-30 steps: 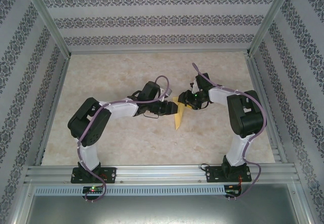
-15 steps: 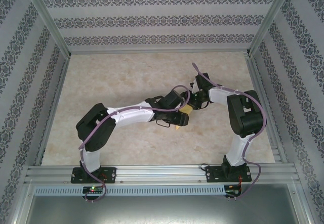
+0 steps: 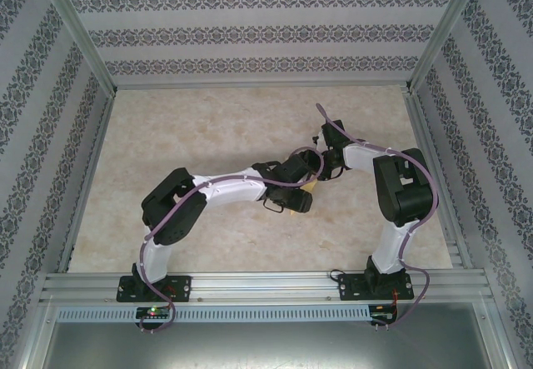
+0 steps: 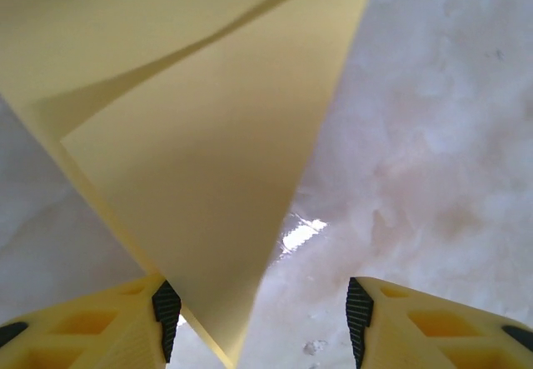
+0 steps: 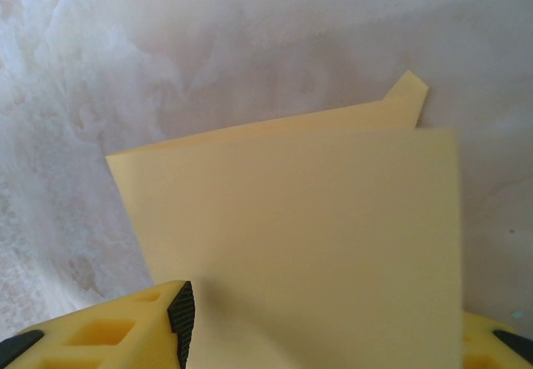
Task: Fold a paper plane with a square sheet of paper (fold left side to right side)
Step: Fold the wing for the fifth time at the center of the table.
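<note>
Desk (image 3: 208,127) with a pale marble pattern carries the folded yellow sheet of paper (image 4: 208,186) near its middle. Left gripper (image 4: 258,311) gapes wide, the sheet's pointed tip lying unclamped between its fingers. Right gripper (image 5: 337,323) is about half open, with paper across the gap.

**Q:** Supporting surface?
**A:** One counter (image 3: 183,127), flat, pale beige, marbled. The left wrist view shows one small glare spot on it.

**Q:** Items lying on it?
**A:** One yellow-orange sheet of paper (image 5: 291,236), folded into layers, right of the counter's centre.

**Q:** Condition of the sheet?
**A:** In the left wrist view it narrows to a sharp tip, with the upper layer raised. In the right wrist view a small corner projects past the far edge.
</note>
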Controlling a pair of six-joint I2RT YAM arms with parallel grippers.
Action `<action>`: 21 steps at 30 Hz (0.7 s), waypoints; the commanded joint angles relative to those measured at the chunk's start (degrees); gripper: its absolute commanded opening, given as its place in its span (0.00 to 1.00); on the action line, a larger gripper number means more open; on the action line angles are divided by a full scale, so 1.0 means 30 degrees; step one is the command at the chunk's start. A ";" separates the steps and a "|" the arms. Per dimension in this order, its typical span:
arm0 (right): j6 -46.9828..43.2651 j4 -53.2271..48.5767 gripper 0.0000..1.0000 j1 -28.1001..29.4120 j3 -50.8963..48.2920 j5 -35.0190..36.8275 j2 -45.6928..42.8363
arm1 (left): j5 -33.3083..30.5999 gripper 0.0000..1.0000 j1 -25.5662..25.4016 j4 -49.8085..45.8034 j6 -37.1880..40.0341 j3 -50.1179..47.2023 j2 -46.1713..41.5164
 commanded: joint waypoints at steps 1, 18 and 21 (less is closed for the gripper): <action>-0.0142 -0.0454 0.52 0.0251 0.0171 0.0244 0.0865 | -0.1233 0.58 -0.0624 -0.1217 0.1044 0.0819 -0.0035; -0.0188 -0.0648 0.52 0.0237 0.0355 0.0244 0.0832 | -0.5644 0.60 -0.2246 -0.3849 0.2976 0.2208 -0.0461; -0.0229 -0.0670 0.53 0.0233 0.0332 0.0243 0.0837 | -0.5638 0.60 -0.2449 -0.4204 0.3220 0.3286 0.0565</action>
